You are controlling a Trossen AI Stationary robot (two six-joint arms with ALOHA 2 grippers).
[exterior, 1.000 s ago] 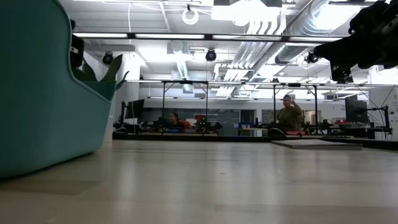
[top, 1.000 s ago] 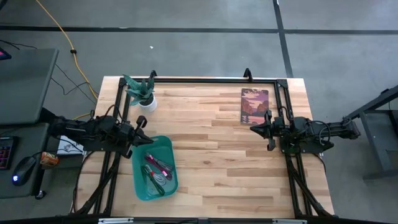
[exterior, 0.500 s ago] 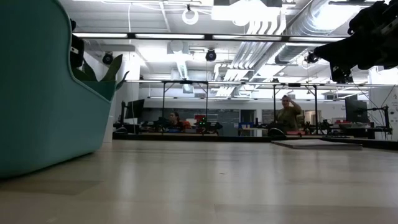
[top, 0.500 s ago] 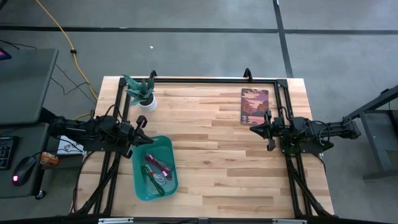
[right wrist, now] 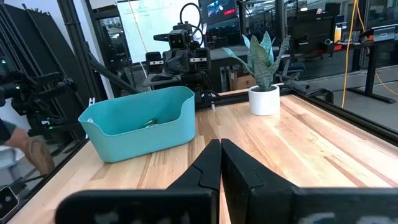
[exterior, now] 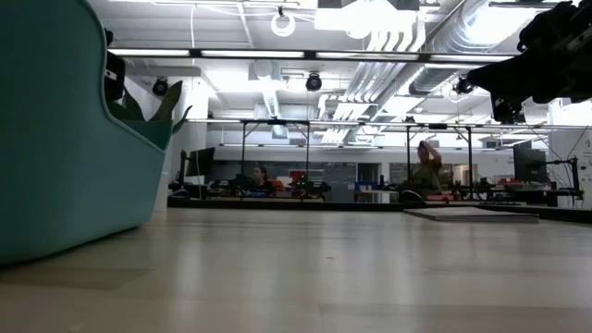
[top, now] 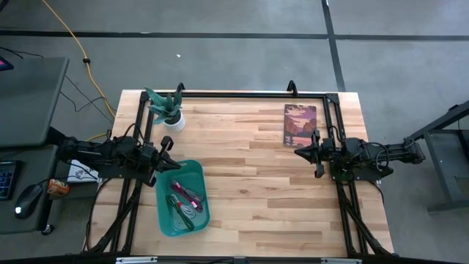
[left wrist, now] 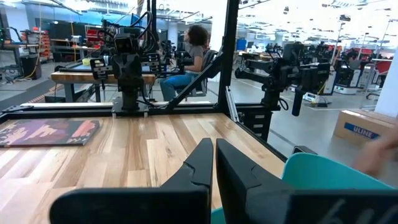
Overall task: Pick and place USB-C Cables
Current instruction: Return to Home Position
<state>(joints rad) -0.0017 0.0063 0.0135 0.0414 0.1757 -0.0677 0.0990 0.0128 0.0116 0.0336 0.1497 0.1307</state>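
A pale plank-wood surface [top: 249, 183] carries a smooth teal plastic bin [top: 164, 220], a rounded rectangle, at 8 o'clock. Inside lie the USB-C cables [top: 185, 204], thin bundled strands. A pink-maroon one [top: 188, 194] and a green one [top: 181, 215] each run lengthwise from 11 to 5 o'clock; the rest are too small to sort. The left claw [left wrist: 211, 163] hangs at the bin's 11 o'clock corner, fingers pressed together, empty. The right claw [right wrist: 220, 160], at the surface's 3 o'clock edge, is likewise clenched on nothing. A potted plant [top: 168, 110] stands at 11 o'clock.
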